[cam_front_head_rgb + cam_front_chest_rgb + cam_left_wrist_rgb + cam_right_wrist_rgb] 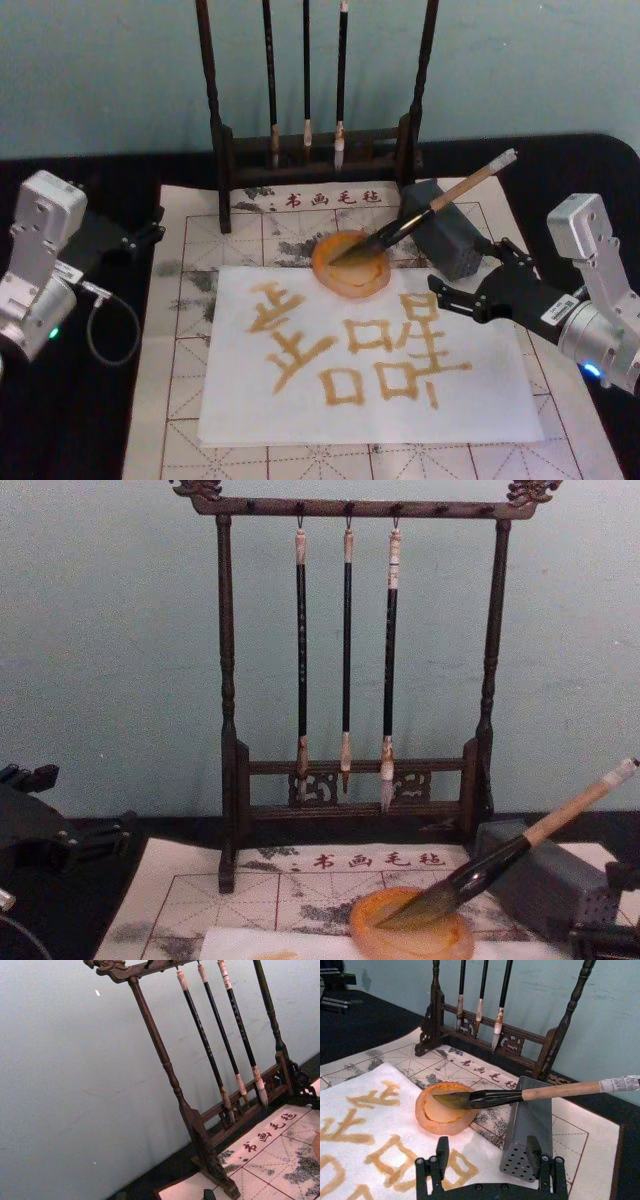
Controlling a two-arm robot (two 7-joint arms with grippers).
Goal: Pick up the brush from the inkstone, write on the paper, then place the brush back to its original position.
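On the felt mat (190, 400), mid-table: paper (500, 400) lies flat, covered in amber-brown characters. Inkstone (352, 283) sits on the paper's far edge, toward the rack (222, 150).

Brush (440, 205) rests with its tuft in the inkstone and its handle propped across the grey block (450, 245), whitish end pointing up and away to the right. Nothing grips it.

Right gripper (470, 275): low over the mat at the paper's right edge, fingers spread, holding nothing. Brush lies just beyond and left of the fingertips, clear of them; the block sits between the fingers' line and the rack. Right wrist view confirms it: both fingers (441, 1152) apart, inkstone and block ahead, brush handle crossing above the block, no contact.

Left gripper (150, 232): off the mat's left edge, near its far corner, over the black table (60, 440), well apart from brush and inkstone. Fingers: spread, holding nothing.

Three thin brushes (346, 650) hang on the rack behind.
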